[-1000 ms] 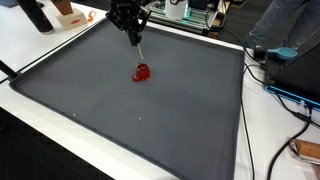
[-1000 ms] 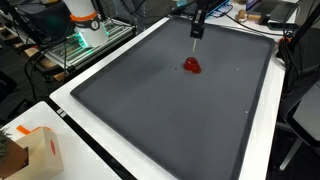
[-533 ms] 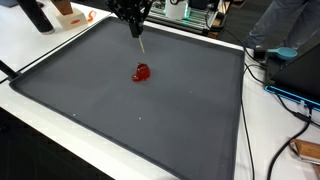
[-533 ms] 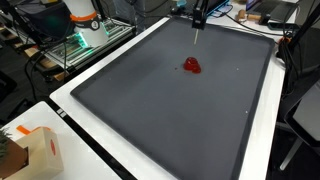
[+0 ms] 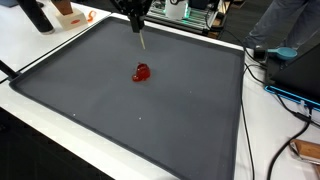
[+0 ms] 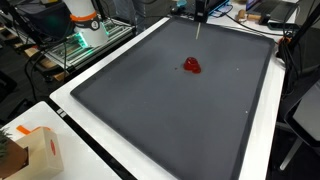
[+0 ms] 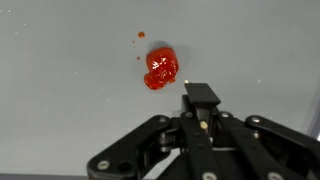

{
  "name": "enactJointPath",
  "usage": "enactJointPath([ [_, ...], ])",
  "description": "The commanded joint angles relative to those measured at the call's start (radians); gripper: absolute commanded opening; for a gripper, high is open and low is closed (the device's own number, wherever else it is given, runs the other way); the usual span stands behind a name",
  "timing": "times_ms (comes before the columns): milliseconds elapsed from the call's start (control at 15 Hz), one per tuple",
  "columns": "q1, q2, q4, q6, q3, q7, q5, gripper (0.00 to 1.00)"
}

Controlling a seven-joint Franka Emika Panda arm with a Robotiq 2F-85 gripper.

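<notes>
Gripper point(image 5: 136, 20) hangs high over the gray mat point(image 5: 150, 130), nearly above the red blob, jaws shut tight on a thin stick point(image 5: 141, 38) that points down. Red blob point(image 5: 142, 72) lies on the mat, well below the stick tip. Step looks like stick held clear btwn touches. Next move prob calls for lining the tip up over the blob & lowering gently, w/o digging into the mat.

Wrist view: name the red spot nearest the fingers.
The large glossy red blob; the tiny red droplet lies beyond it, farther from the fingers shut on a thin stick.
</notes>
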State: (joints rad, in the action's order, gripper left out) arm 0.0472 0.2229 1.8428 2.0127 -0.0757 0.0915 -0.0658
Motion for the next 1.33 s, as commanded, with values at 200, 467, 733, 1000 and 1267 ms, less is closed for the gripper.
enactJointPath([
  [200, 0.002, 0.004, -0.005, -0.003, 0.002, 0.0, 0.0, 0.03],
  [467, -0.066, 0.066, -0.049, -0.002, -0.009, 0.208, -0.206, 0.03],
  [733, -0.111, 0.131, -0.072, 0.003, -0.021, 0.371, -0.341, 0.03],
  [1000, -0.136, 0.188, -0.071, 0.011, -0.046, 0.482, -0.444, 0.03],
  [1267, -0.151, 0.234, -0.062, 0.03, -0.071, 0.583, -0.51, 0.03],
])
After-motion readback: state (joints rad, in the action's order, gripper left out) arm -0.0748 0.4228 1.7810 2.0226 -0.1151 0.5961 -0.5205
